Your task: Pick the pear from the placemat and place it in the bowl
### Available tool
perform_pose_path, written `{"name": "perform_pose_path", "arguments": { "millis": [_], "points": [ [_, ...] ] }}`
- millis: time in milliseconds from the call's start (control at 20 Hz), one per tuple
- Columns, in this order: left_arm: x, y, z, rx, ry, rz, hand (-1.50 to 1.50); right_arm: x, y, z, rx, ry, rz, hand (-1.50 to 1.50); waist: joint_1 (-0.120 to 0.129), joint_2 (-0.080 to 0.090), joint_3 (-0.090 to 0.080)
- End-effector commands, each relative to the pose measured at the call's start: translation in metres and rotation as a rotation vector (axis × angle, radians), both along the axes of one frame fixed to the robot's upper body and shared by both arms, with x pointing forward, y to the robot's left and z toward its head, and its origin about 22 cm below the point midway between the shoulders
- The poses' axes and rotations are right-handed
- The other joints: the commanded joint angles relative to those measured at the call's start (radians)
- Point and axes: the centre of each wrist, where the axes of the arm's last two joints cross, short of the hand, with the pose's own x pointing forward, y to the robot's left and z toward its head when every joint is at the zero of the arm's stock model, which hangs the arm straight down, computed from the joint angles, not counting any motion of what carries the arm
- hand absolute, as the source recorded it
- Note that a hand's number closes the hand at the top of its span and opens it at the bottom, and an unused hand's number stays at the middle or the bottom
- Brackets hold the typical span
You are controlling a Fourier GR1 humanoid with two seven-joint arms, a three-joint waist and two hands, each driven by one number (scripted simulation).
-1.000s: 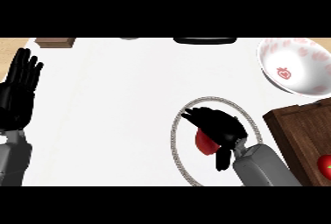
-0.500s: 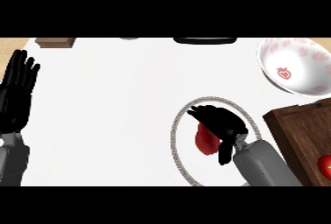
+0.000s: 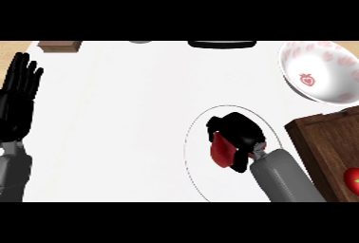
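White counter (image 3: 126,123) carries a wooden crate (image 3: 324,142) at the right, holding a tomato (image 3: 353,178), with the strawberry-patterned bowl (image 3: 319,71) beyond it. On the round placemat (image 3: 191,156), the right hand (image 3: 238,130) curls its fingers round the red pear (image 3: 223,152). The left hand (image 3: 17,95) rests at the left edge, fingers straight

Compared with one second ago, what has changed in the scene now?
The right hand has curled tighter round the red pear on the round placemat, taking hold of it. The pear has not left the placemat. The left hand stays open at the left edge; the bowl has not moved.
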Motion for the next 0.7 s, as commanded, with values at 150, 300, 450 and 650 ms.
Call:
{"name": "perform_pose_path", "arguments": {
  "millis": [150, 300, 450, 650],
  "points": [
    [-0.014, 0.016, -0.002, -0.005, 0.008, 0.083, 0.00, -0.018, -0.178, 0.001, -0.135, -0.014, -0.440, 1.50, -0.088, -0.005, 0.004],
    [-0.020, 0.029, -0.002, 0.004, 0.011, 0.131, 0.00, -0.037, -0.268, 0.021, -0.219, -0.001, -0.761, 1.50, -0.156, 0.001, 0.007],
    [-0.021, 0.026, -0.002, 0.001, -0.004, 0.125, 0.00, -0.068, -0.345, 0.058, -0.217, -0.048, -0.941, 1.50, -0.137, 0.003, 0.009],
    [-0.022, 0.015, -0.008, -0.004, 0.004, 0.060, 0.00, -0.114, -0.420, 0.103, -0.193, -0.145, -1.104, 1.50, -0.060, 0.009, 0.009]
  ]
}}
